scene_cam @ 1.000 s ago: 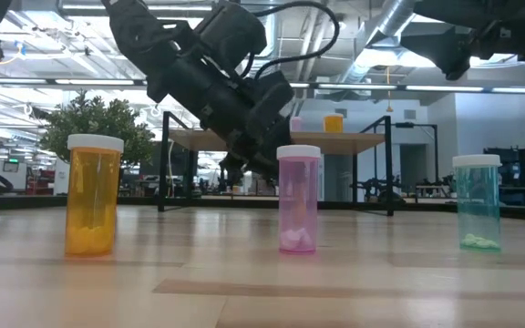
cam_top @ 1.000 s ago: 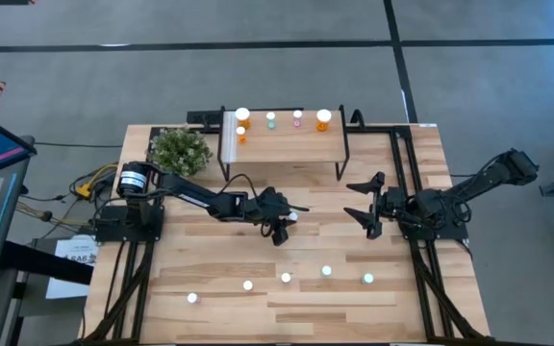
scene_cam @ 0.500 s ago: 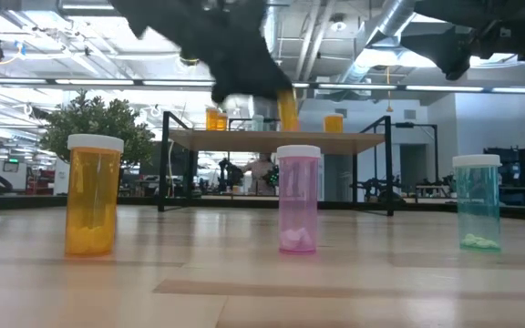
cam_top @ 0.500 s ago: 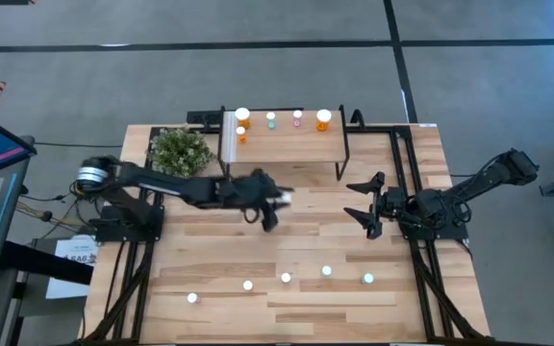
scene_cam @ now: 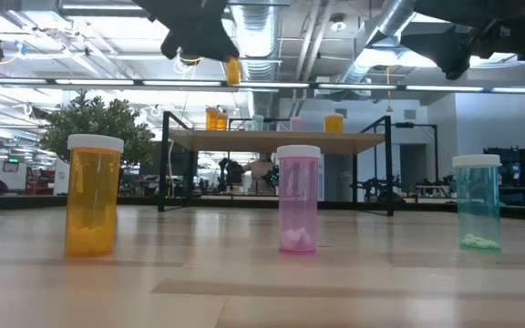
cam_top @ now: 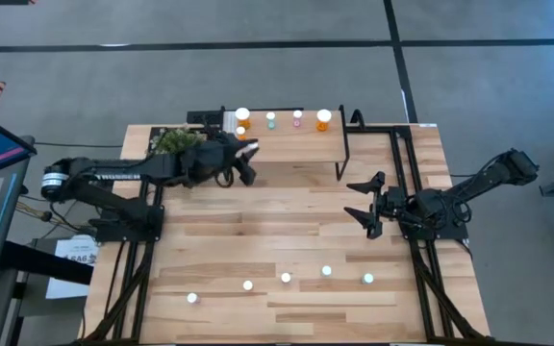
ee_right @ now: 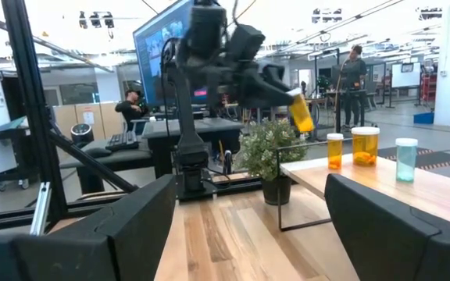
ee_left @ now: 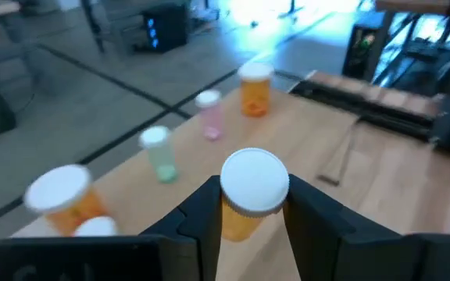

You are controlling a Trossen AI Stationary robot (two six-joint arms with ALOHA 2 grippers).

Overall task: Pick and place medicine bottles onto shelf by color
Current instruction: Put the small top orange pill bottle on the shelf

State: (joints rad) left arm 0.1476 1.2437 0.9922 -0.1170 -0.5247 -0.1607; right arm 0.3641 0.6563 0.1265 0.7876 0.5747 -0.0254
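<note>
The left gripper [cam_top: 245,161] is seen clenched on an orange medicine bottle [ee_left: 248,204], its two fingers [ee_left: 198,212] pressed to either side of the bottle just under the white cap. In the low view the held bottle [scene_cam: 232,70] is carried high, well above the level of the shelf [scene_cam: 276,140], and in the right wrist view it is tilted off vertical [ee_right: 301,110] with its long axis slanting, so it is judged that it must be brought upright before it can be stood down. In the high view the gripper is placed at the shelf [cam_top: 306,146] end that bears the white strip, beside the potted plant [cam_top: 173,141] near the worktop [cam_top: 296,231] far edge. Two orange bottles [cam_top: 241,123] are already standing at that same end, just beyond the gripper; a pale green bottle [cam_top: 270,119], a pink bottle [cam_top: 297,117] and a further orange bottle [cam_top: 323,118] are lined along the shelf's far edge toward its other end. The nearest orange group therefore lies close ahead of the held bottle, and only a short advance and a descent appear to be required. The right gripper [cam_top: 365,204] is held wide open and empty, well apart near the worktop's right edge. Five bottles [cam_top: 286,278] remain in a row near the worktop's near edge.
</note>
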